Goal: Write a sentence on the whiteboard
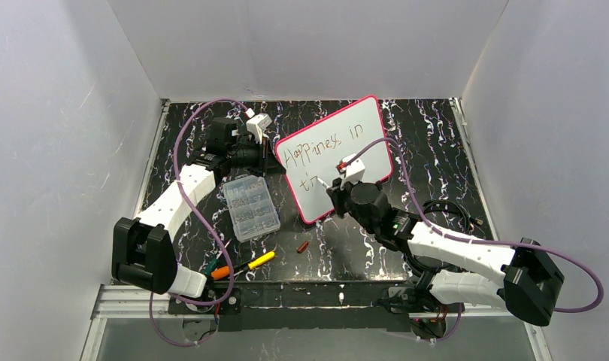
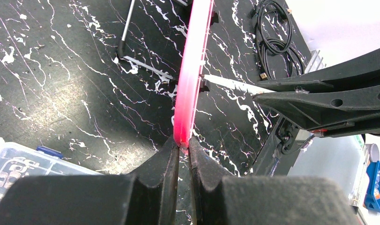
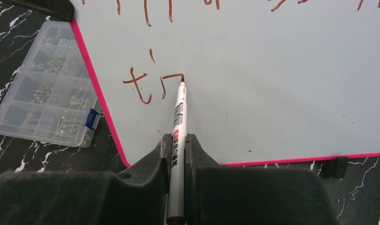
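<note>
The whiteboard (image 1: 346,147), white with a pink rim, stands tilted up on the black marbled table. My left gripper (image 2: 183,146) is shut on the whiteboard's pink edge (image 2: 190,89) at its left side. The sentence (image 1: 322,143) reads "Happiness in" along the top row, with a few brownish-red strokes (image 3: 153,84) starting a second row below. My right gripper (image 3: 178,140) is shut on a grey marker (image 3: 178,117), whose tip touches the board at the end of the last stroke.
A clear compartment box (image 1: 250,207) of small parts lies left of the board. A small red cap (image 1: 303,247), a yellow screwdriver (image 1: 258,261) and orange and green screwdrivers (image 1: 219,271) lie near the front edge. Black cables (image 2: 272,37) coil at the right.
</note>
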